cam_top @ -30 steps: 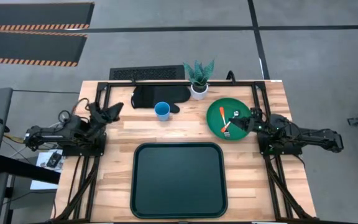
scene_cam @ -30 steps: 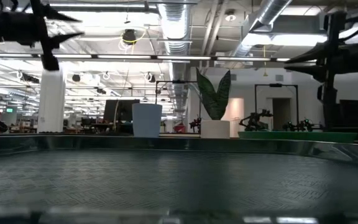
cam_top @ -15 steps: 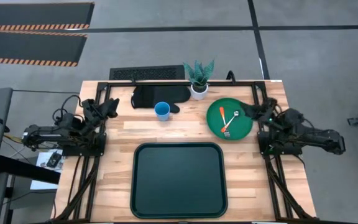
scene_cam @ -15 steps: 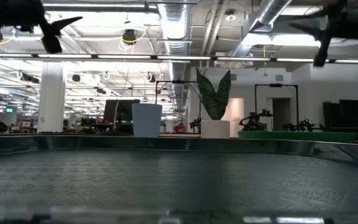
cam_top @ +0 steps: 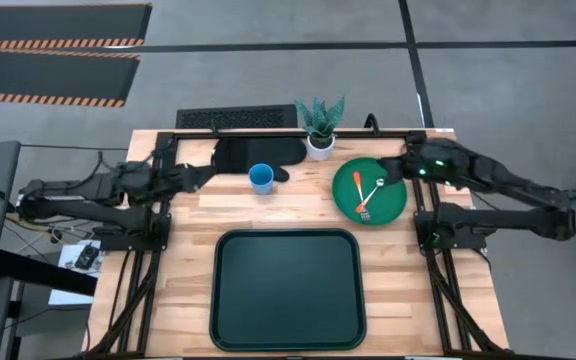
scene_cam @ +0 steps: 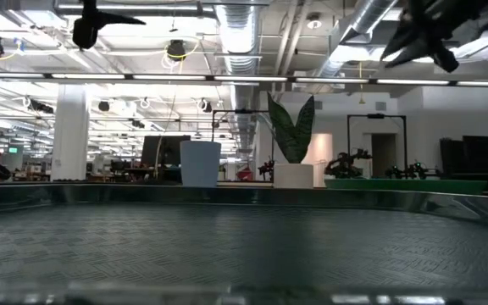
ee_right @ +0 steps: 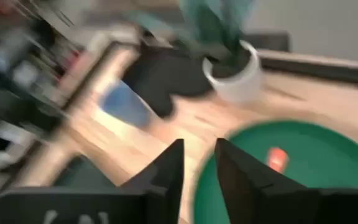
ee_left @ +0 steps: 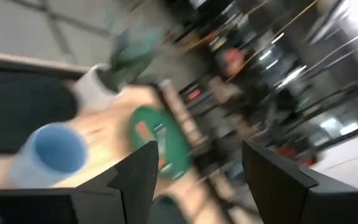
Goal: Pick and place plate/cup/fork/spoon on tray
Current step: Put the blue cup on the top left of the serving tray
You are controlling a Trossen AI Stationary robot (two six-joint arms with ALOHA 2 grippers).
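The dark green tray [cam_top: 287, 289] lies at the near middle of the table. The round green plate [cam_top: 388, 205] lies at the far right, and the orange-handled fork [cam_top: 358, 186] and spoon [cam_top: 376, 188] lie crossed on it. The blue cup [cam_top: 261, 178] stands upright left of the plate. My left gripper [cam_top: 202, 175] is open and empty, raised above the table left of the cup [ee_left: 48, 155]. My right gripper [cam_top: 393, 168] is open and empty, raised over the plate's far right rim [ee_right: 303, 162].
A plant in a white pot [cam_top: 320, 135] stands at the far edge between cup and plate. A black pad [cam_top: 253, 155] lies behind the cup, and a black grille [cam_top: 236, 118] beyond it. Black frame rails [cam_top: 158, 190] run along both table sides.
Both arms have risen a little further above the table. My left gripper has gone up and toward the table's right, nearer the cup. My right gripper has gone up and toward the far edge, from beside the plate's right rim to above its far right rim.
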